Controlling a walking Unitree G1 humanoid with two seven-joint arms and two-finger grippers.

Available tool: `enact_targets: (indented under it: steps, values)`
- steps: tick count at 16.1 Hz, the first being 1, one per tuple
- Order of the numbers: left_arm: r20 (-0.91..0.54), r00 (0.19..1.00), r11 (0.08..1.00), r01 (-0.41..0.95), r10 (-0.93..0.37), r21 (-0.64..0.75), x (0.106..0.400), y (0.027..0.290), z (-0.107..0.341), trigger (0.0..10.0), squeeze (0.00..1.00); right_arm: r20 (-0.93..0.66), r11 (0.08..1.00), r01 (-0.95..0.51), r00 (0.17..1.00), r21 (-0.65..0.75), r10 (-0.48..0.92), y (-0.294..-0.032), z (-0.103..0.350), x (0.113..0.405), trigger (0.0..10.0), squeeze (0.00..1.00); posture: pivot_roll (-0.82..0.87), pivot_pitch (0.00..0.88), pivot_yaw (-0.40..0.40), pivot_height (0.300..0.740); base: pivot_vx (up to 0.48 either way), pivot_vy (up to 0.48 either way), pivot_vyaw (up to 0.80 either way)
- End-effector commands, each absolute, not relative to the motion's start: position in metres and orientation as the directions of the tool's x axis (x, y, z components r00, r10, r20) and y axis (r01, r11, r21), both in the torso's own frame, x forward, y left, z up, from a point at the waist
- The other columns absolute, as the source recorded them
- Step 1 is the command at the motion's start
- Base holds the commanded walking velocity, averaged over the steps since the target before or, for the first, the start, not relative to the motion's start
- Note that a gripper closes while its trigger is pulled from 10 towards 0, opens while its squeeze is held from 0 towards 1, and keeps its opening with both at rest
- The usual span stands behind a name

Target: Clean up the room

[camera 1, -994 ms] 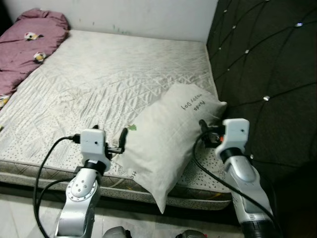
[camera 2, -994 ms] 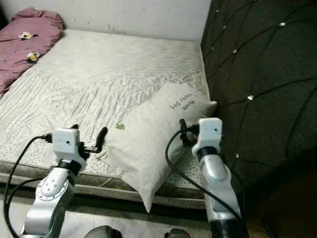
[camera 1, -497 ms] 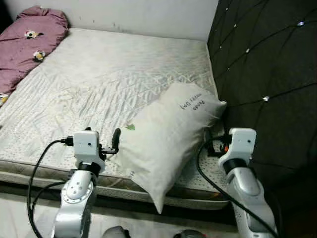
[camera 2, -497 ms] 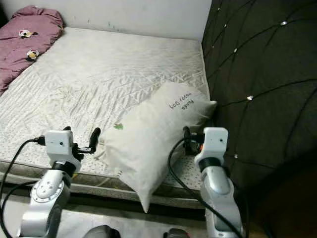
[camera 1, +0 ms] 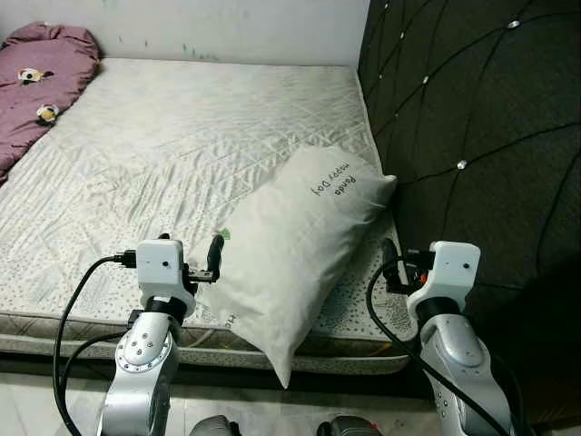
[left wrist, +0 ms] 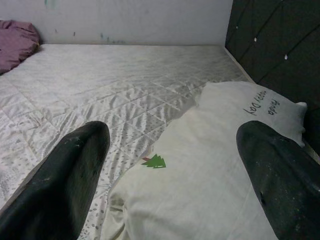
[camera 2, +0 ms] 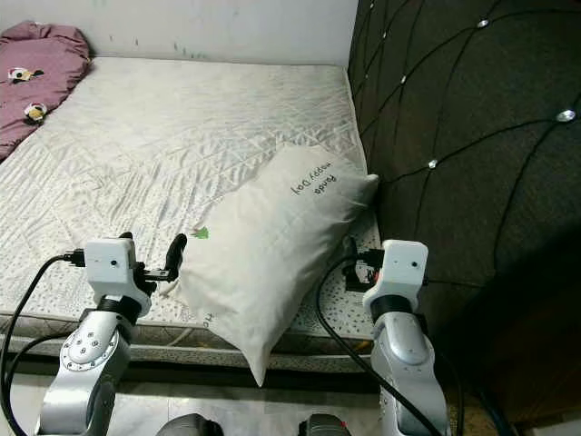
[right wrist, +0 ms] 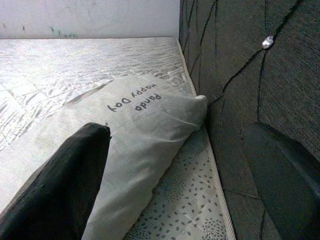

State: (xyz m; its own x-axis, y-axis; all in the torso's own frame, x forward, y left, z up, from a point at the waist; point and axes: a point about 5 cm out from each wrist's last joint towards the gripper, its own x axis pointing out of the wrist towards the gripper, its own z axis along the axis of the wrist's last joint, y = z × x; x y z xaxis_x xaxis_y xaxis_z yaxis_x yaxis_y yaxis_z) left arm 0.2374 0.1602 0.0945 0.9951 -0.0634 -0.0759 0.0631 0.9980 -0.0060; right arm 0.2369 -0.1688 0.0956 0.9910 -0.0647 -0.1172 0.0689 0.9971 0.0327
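Note:
A cream pillow with a small green tree and dark lettering lies slantwise on the near right part of the bed. Its lower corner hangs over the front edge. My left gripper is at the pillow's near left edge. It stands open, and in the left wrist view the pillow lies between the wide-spread fingers. My right gripper is open too, low between the pillow's right side and the headboard. The pillow sits just ahead of its fingers.
A dark tufted headboard rises close on the right. A pink blanket is bunched at the bed's far left corner by the white wall. The quilted mattress stretches bare to the left of the pillow. Pale floor runs along the front.
The whole view has shifted, so the camera moved. My right gripper has dropped back from the pillow's right side. The left gripper stays at the near left edge, and the pillow lies as before.

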Motion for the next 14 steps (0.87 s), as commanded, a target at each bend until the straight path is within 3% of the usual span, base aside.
enact_targets:
  steps: [1, 5, 9, 14]
  values:
    - [-0.076, 0.995, 0.998, 0.064, -0.064, -0.001, 0.2386, 0.1621, 0.0961, 10.0, 0.0, -0.098, 0.998, 0.05, 0.994, 0.031, -0.047, -0.1656, 0.1013, 0.2395, 10.0, 0.0, -0.03, 0.0, 0.02, 0.74, 0.0, 0.0, 0.0]
    - [-0.071, 0.995, 0.998, 0.067, -0.067, 0.004, 0.2409, 0.1624, 0.0972, 10.0, 0.0, -0.101, 0.999, 0.04, 0.994, 0.037, -0.036, -0.1644, 0.1012, 0.2406, 10.0, 0.0, -0.03, 0.0, 0.017, 0.736, 0.0, 0.0, 0.0]
    - [-0.069, 0.995, 0.998, 0.07, -0.07, 0.005, 0.2413, 0.1608, 0.0974, 10.0, 0.0, -0.096, 0.999, 0.033, 0.995, 0.035, -0.029, -0.1649, 0.1017, 0.2415, 10.0, 0.0, -0.03, 0.0, 0.015, 0.692, 0.0, 0.0, 0.0]
    - [-0.057, 0.991, 0.993, 0.119, -0.12, -0.019, 0.2412, 0.1577, 0.0995, 10.0, 0.0, -0.1, 0.999, 0.023, 0.995, 0.029, -0.02, -0.1643, 0.1011, 0.243, 10.0, 0.0, -0.02, 0.0, 0.01, 0.692, 0.0, 0.0, 0.0]
